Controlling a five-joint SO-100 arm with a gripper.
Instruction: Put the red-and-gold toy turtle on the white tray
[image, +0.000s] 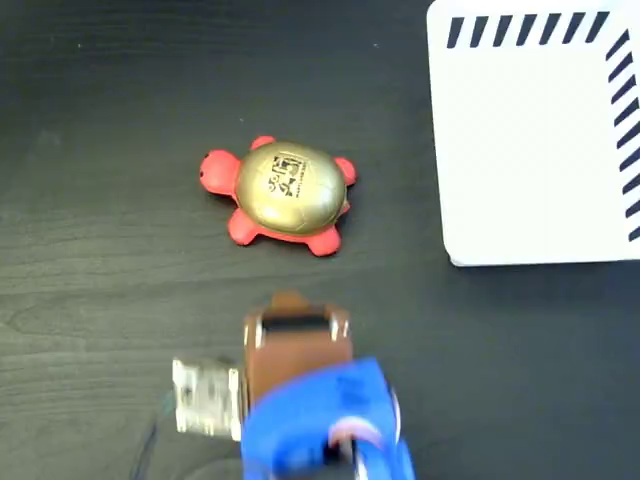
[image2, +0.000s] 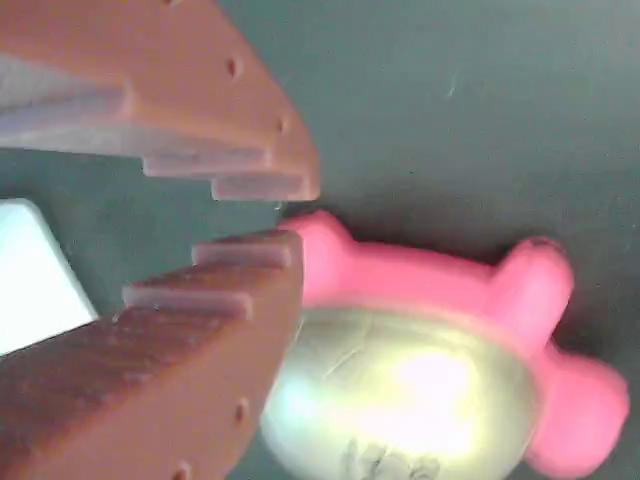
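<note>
Step in hand: approach and grip. You want the claw (image2: 275, 215) opened wider, then lowered so one finger passes each side of the shell, before you close.

Claw: brown, fingers slightly apart, holding nothing; left of the wrist view, lower centre of the fixed view.

Turtle (image: 285, 193): on the dark desk (image: 100, 250), centre of the fixed view, just above the claw; in the wrist view, lower right, beside the fingertips.

Tray (image: 520, 160): upper right of the fixed view, apart from the turtle.
</note>
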